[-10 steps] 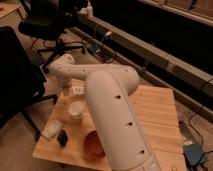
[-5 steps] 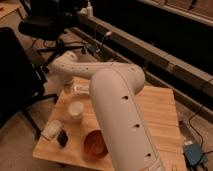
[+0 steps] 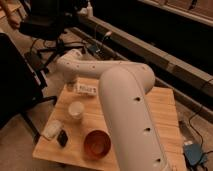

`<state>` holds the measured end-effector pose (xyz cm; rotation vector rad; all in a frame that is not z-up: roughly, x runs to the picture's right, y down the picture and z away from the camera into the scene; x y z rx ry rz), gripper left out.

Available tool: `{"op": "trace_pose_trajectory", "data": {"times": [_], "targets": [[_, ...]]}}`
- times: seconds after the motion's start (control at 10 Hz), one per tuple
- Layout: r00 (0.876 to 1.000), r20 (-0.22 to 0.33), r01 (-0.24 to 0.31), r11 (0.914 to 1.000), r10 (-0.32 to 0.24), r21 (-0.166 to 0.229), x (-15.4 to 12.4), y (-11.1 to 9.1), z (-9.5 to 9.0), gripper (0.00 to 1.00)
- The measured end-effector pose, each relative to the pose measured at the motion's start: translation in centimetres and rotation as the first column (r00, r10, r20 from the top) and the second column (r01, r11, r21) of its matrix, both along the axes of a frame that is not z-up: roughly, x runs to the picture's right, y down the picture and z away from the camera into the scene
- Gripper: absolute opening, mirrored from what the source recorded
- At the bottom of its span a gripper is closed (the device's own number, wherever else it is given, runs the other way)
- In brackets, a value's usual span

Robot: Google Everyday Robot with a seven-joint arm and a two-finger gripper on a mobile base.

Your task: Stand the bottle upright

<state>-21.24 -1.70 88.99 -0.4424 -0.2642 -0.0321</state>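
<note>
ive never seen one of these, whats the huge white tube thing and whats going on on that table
The huge white tube is a robot arm, seen from close behind and above, so it fills much of the picture. There is only this one camera view, looking down along the arm at a wooden table.

The arm bends at the far left and points down. Its end effector, the two-finger grasping part, hangs above the table's far left edge with its fingers partly open, right beside a small whitish bottle lying on its side. Whether it actually grips the bottle cannot be told.

Nearer the camera stand a short white cup and a red-brown bowl. By the left corner lie a pale flat thing and a small dark oblong thing.
</note>
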Motion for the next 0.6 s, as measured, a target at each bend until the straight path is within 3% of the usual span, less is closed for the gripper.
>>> {"op": "trace_pose_trajectory", "data": {"times": [0.6], "targets": [[0.994,0.021,-0.111,0.9935,0.11,0.028,2.7,-1.8,-2.0,0.28]]}}
